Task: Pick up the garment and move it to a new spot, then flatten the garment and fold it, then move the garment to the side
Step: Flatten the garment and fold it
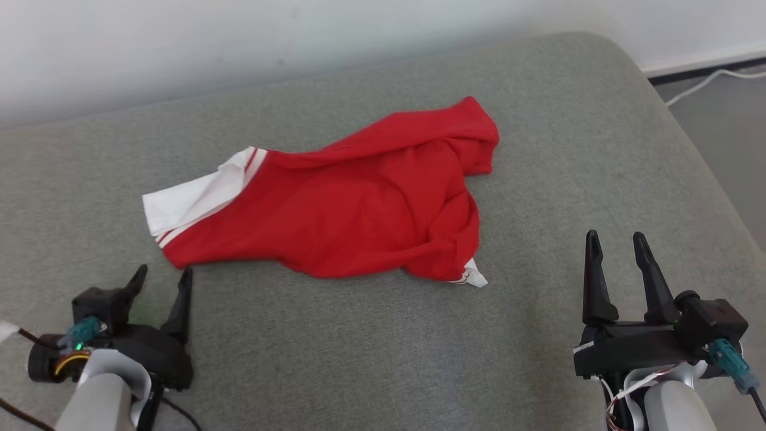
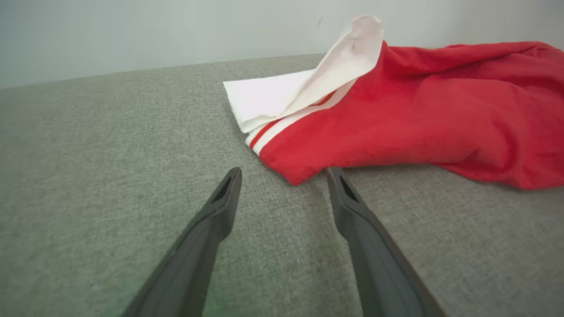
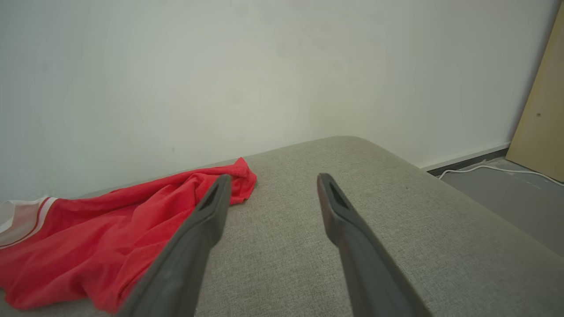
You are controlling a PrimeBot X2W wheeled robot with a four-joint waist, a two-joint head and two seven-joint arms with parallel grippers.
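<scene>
Shows both pale forearms entering low on the near side of the garment (image 1: 359, 203), fingers pointing toward it. Places the left gripper (image 1: 164, 272) just beside the garment's near left corner, leaning a little inward, dark fingers spread wide, gripping nothing, tips just short of the red hem. Places the right gripper (image 1: 616, 236) to the right of the garment and well apart from it, upright, fingers likewise parted wide, empty, clear of the cloth. Presents the garment as red cloth with a white striped band, crumpled and unfolded, white part at its left end, a small white tab at its near right edge. Lies on a grey fabric cushion (image 1: 359, 347) with a rounded corner beyond the garment's right end. Includes a pale wall (image 1: 239, 42) behind the garment, plus grey floor (image 1: 724, 131), a white cable (image 1: 697, 84) and a tan panel (image 3: 544, 110) off to its right.
</scene>
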